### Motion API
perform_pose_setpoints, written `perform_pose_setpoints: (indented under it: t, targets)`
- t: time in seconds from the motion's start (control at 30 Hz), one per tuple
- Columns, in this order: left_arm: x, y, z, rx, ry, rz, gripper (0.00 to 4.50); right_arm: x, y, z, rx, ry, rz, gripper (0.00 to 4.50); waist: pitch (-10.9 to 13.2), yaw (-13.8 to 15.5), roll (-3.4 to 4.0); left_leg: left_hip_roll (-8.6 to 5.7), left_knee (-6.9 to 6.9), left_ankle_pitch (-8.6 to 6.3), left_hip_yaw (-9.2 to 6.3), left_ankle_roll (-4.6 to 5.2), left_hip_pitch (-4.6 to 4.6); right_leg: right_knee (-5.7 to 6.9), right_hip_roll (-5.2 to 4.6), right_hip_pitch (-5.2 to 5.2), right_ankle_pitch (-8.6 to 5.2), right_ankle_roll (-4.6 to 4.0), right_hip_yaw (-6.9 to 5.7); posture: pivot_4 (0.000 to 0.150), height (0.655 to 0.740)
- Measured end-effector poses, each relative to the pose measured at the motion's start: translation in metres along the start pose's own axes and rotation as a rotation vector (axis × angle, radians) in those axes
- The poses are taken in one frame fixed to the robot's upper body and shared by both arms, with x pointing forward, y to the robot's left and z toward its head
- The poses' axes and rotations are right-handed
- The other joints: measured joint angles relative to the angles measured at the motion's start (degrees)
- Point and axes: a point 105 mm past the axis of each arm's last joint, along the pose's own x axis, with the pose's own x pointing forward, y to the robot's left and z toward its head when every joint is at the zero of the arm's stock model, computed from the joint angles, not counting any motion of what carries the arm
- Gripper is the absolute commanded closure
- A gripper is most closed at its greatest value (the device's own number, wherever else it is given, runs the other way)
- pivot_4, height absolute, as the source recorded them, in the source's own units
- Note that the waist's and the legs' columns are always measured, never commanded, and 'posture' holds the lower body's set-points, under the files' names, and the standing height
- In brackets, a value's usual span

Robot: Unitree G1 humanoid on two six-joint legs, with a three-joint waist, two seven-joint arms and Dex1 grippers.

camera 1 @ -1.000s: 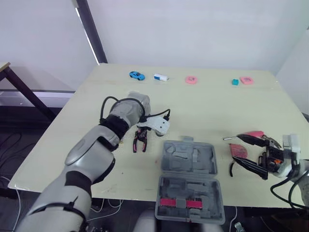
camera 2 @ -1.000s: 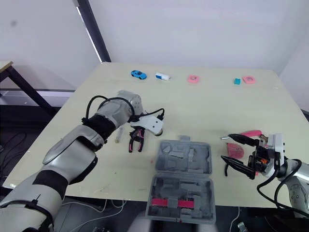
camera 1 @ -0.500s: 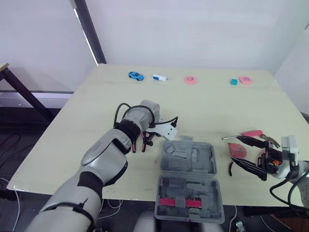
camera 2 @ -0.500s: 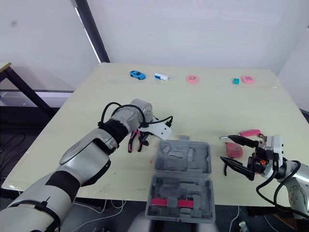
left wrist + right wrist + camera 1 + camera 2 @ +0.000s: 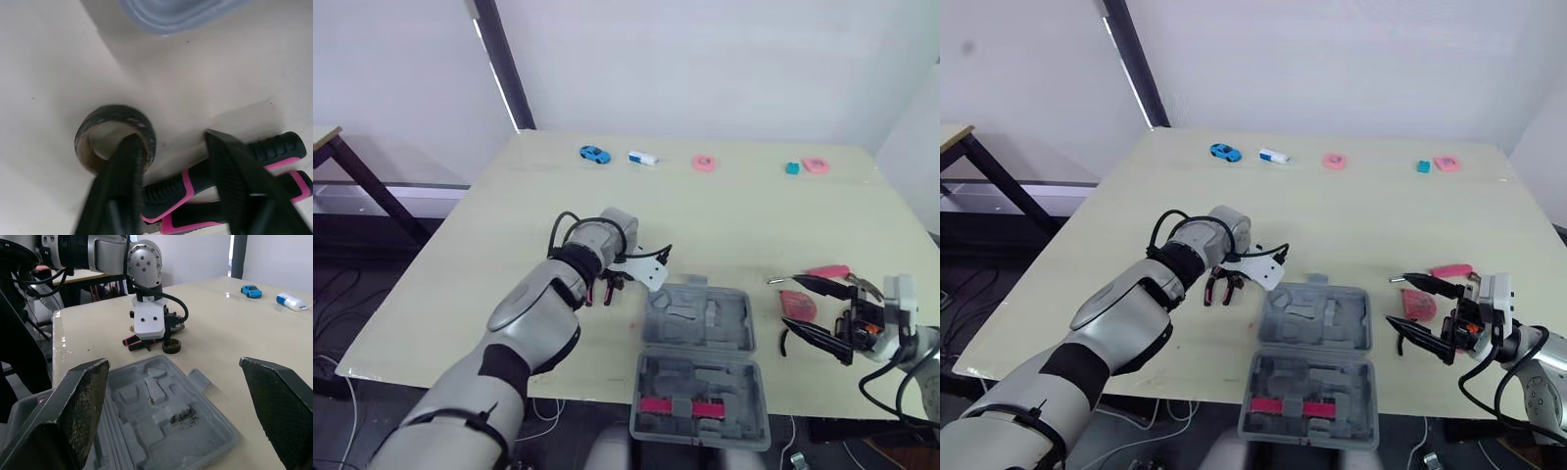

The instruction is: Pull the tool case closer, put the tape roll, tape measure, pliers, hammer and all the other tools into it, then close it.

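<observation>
Left gripper [image 5: 173,139] is spread and low over the tape roll [image 5: 115,139]. One finger [image 5: 124,166] is at the core's edge and the other is outside the ring, nothing pinched yet. The roll lies flat on the table [image 5: 1371,215], at 10 o'clock off the open tool case [image 5: 1317,318], with the pliers [image 5: 215,161] just beside it at 9 o'clock. It is likely light, a stiff ring with slick sides. Best hold is probably the wall, nipped through the core. Right gripper [image 5: 1395,300] is splayed wide and empty, at 3 o'clock of the case.
</observation>
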Motion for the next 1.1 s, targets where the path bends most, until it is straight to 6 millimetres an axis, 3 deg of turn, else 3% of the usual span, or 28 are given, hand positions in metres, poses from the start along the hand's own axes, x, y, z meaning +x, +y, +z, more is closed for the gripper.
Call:
perform_pose_setpoints:
  t: [0.03,0.07,0.1,0.43,0.57,0.7,0.77,0.9,0.97,1.1]
  targets:
    - [0.0,0.001,0.0,0.006,0.002,0.005,3.6,0.0,0.0,0.0,-0.002,0.001,0.001,0.0,0.0,0.0,0.0,0.0,0.06,0.0,-0.05,0.0,0.0,0.0,0.06,0.05,0.0,0.0,0.02,0.15,0.74]
    - [0.002,0.002,0.0,0.016,0.01,0.008,4.28,-0.001,0.002,-0.002,-0.017,0.019,0.006,0.0,0.0,0.1,0.04,-0.01,0.21,0.0,-0.07,0.0,-0.02,0.02,0.13,0.1,0.0,0.01,0.15,0.15,0.74]
    - [0.002,0.002,-0.001,0.017,0.015,0.011,4.46,-0.001,0.002,-0.002,-0.02,0.022,0.006,0.0,0.0,0.1,0.04,-0.01,0.26,0.0,-0.07,0.0,-0.02,0.04,0.13,0.11,0.01,0.02,0.15,0.15,0.74]
    - [0.0,0.001,0.001,0.056,0.004,-0.007,4.46,-0.002,0.004,-0.005,-0.027,0.032,0.014,0.0,0.0,0.0,0.03,-0.01,0.4,0.0,-0.14,0.01,-0.06,0.03,0.14,0.2,0.02,0.03,0.1,0.15,0.74]
    - [-0.008,0.001,0.003,0.082,-0.015,-0.022,4.46,-0.002,0.006,-0.005,-0.029,0.031,0.029,0.0,0.0,-0.1,0.01,0.01,0.4,-0.01,-0.13,0.01,-0.11,-0.01,0.16,0.17,0.02,0.03,0.12,0.15,0.74]
    - [-0.029,0.005,0.001,0.108,-0.031,-0.006,4.46,0.0,0.01,-0.007,-0.056,0.052,0.072,0.0,0.0,-0.2,0.01,0.02,0.39,-0.01,-0.11,0.01,-0.14,0.0,0.18,0.09,0.01,0.03,0.17,0.15,0.74]
    - [-0.036,0.008,0.007,0.124,-0.053,0.005,4.46,0.001,0.011,-0.008,-0.066,0.066,0.089,0.0,0.0,-0.2,0.01,0.02,0.39,-0.01,-0.1,0.01,-0.14,-0.01,0.18,0.09,0.01,0.03,0.19,0.15,0.74]
    - [-0.055,0.014,0.037,0.181,-0.154,0.037,4.46,0.004,0.008,-0.005,-0.08,0.06,0.092,0.0,0.0,-0.1,0.01,0.03,0.4,-0.01,-0.11,0.01,-0.16,-0.01,0.18,0.09,0.01,0.03,0.2,0.15,0.74]
    - [-0.056,0.011,0.055,0.199,-0.21,0.036,4.46,0.003,0.008,-0.006,-0.077,0.062,0.089,0.0,0.0,-0.1,0.02,0.03,0.4,-0.01,-0.11,0.01,-0.15,-0.01,0.18,0.09,0.01,0.03,0.21,0.15,0.74]
    - [-0.05,0.006,0.069,0.184,-0.265,0.019,4.46,0.002,0.008,-0.009,-0.066,0.068,0.077,0.0,0.0,-0.4,0.02,0.06,0.4,-0.01,-0.13,0.01,-0.13,0.02,0.22,0.08,0.01,0.03,0.23,0.15,0.74]
